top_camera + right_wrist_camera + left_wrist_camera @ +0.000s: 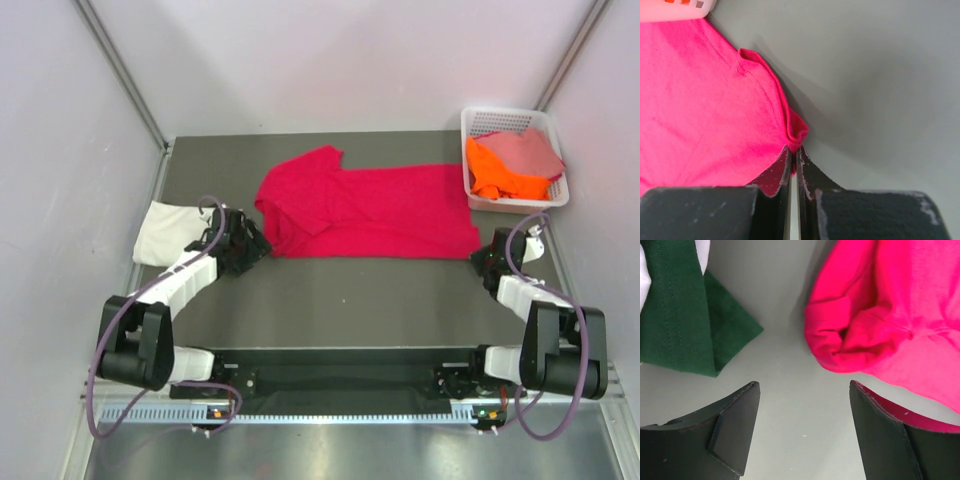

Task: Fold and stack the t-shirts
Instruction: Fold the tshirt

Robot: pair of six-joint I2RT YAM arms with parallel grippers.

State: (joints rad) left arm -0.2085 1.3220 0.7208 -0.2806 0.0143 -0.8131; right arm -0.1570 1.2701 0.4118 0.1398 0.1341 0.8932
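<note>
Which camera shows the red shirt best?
The top view: the whole red shirt lies spread out there. The left wrist view shows only a bunched part of it, the right wrist view only the corner pinched in the right gripper.

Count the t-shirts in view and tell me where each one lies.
4. The crimson one spread mid-table; cream-white one folded at the left; orange one and pink one in the basket. A green cloth by the cream-white one may be a fifth.
</note>
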